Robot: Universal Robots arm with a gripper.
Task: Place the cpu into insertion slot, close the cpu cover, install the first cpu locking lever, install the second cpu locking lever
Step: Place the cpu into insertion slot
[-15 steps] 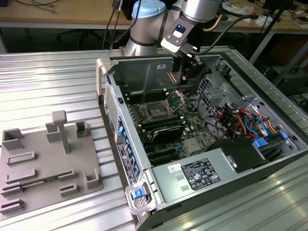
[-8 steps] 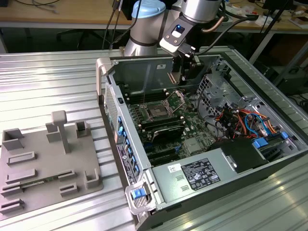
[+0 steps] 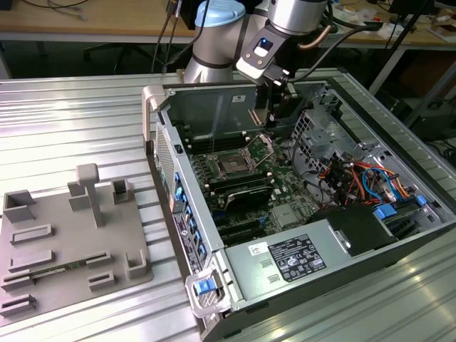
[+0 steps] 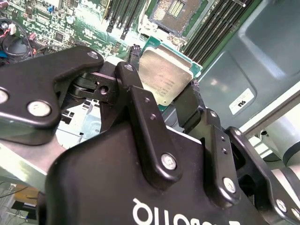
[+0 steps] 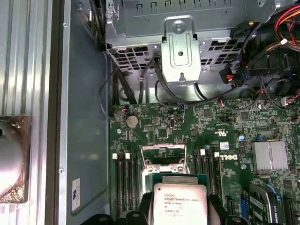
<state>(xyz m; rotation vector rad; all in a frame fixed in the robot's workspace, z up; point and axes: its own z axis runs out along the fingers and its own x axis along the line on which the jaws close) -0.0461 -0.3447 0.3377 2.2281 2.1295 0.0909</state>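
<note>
Gripper point(image 4: 161, 84) clamped on cpu point(image 5: 180, 204) edges, clear above insertion slot point(image 4: 180, 11); cpu cover point(image 3: 265, 146) raised.

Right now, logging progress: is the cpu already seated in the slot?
No, in the second wrist view the gripper holds the cpu between its fingers, apart from the slot.

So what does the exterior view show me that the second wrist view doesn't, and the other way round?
Exterior view: the whole open computer case, the robot arm above it, and a grey tray on the exterior view's left. Second wrist view: the black fingers gripping the cpu up close. Both: the green board with the insertion slot.
</note>
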